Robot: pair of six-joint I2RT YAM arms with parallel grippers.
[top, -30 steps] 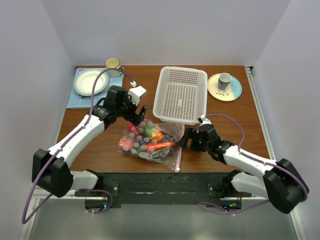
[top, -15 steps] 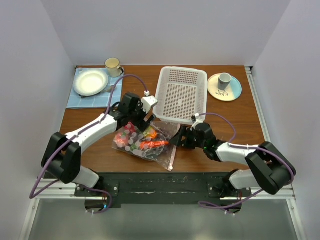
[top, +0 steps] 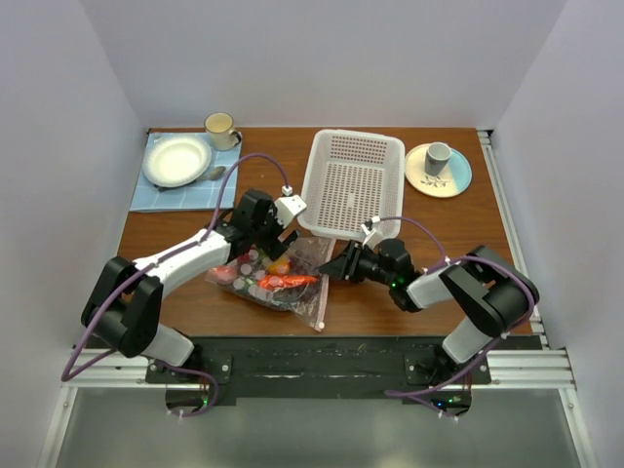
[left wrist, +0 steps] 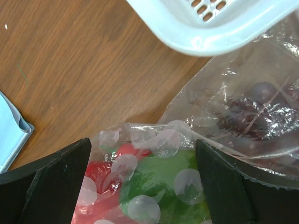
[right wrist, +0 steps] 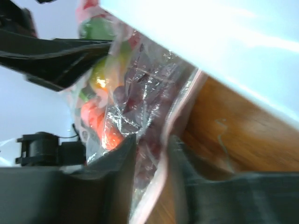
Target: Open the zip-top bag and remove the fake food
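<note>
Wooden table: left end effector gapes over zip-top bag; right end effector is closing on its edge.

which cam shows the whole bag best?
Top external: the whole bag is in frame, outline and contents. Left wrist shows only a dotted corner over red and green pieces. Right wrist gives a blurred close-up of the zip edge.

Wooden table, white basket, zip-top bag, blue mat, pale plate, mug perhaps on mat
</note>
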